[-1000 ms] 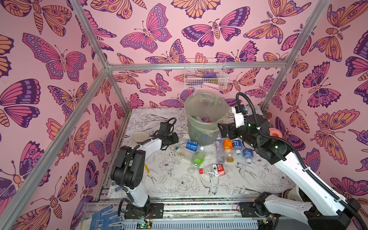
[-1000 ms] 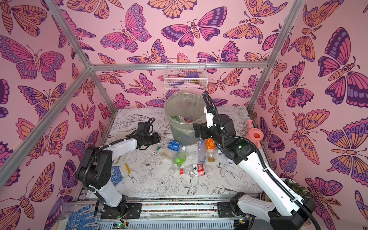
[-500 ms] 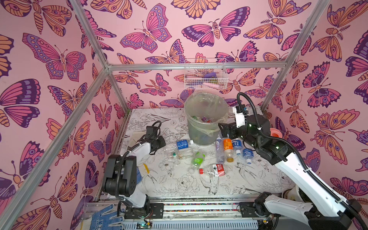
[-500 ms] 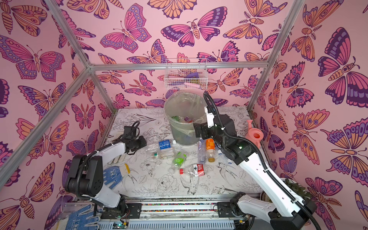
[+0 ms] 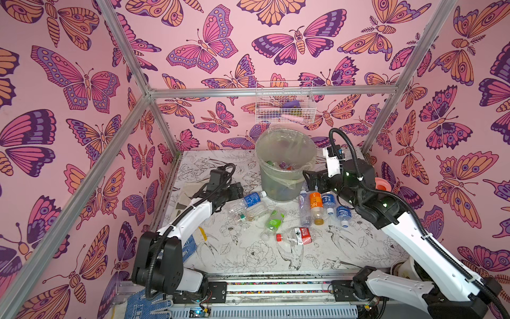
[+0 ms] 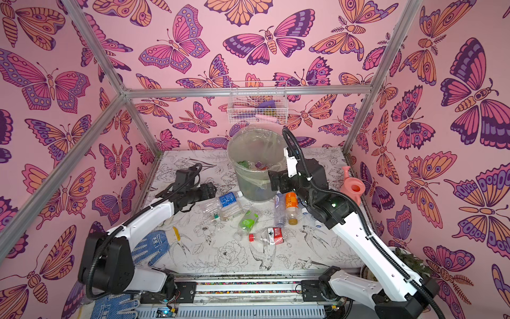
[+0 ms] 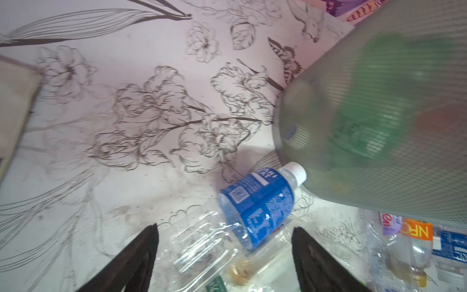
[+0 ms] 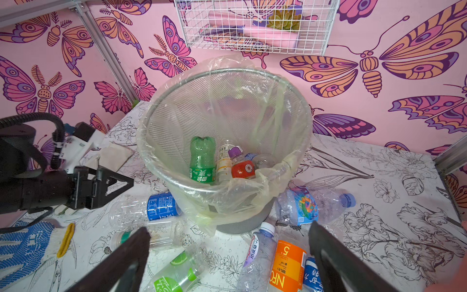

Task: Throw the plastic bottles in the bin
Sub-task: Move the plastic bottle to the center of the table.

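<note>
Hanging low between the tabletop's left edge and the bin, the left gripper has its jaws spread wide and empty, with a blue-labelled bottle lying loose at their tips, its white cap against the bin's foot. The right gripper hovers on the bin's other side, jaws apart too and holding nothing, above an orange-labelled bottle. The bin stands near the middle of the far edge with several bottles inside, and more lie scattered in front of it.

Grey bin, pink butterfly-patterned walls
</note>
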